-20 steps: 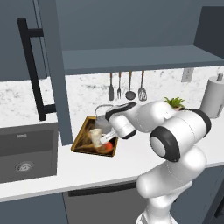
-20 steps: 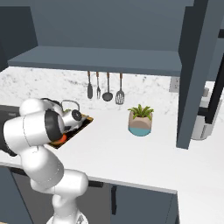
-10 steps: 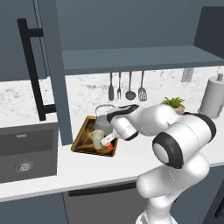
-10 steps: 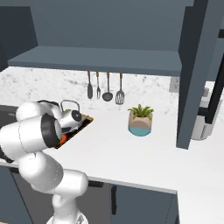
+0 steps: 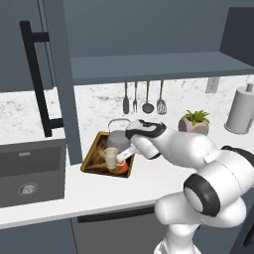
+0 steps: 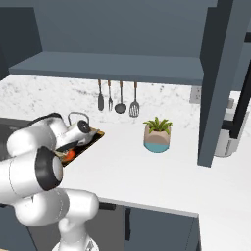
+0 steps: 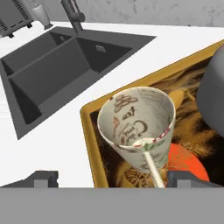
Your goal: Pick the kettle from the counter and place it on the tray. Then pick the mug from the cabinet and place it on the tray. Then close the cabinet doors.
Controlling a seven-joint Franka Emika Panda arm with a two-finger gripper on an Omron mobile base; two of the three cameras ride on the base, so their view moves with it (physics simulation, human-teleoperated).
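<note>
Cabinet (image 5: pixel 149 69): above the table, doors (image 5: pixel 54 74) swung open.
Table (image 5: pixel 149 173): white marble, carries the tray.
Tray (image 5: pixel 92 154): at 9 o'clock of the plant (image 5: pixel 194 121), beside the sink (image 5: pixel 30 171).
Kettle (image 5: pixel 118 135): on the tray's far side.
Mug (image 7: pixel 138 127): upright in the tray, at 7 o'clock of the kettle.
Tool (image 7: pixel 111 177): fingers spread wide around the mug, gripping nothing.

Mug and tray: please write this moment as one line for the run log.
kettle: on tray | mug: in tray | gripper: open around mug, released | cabinet doors: open
</note>
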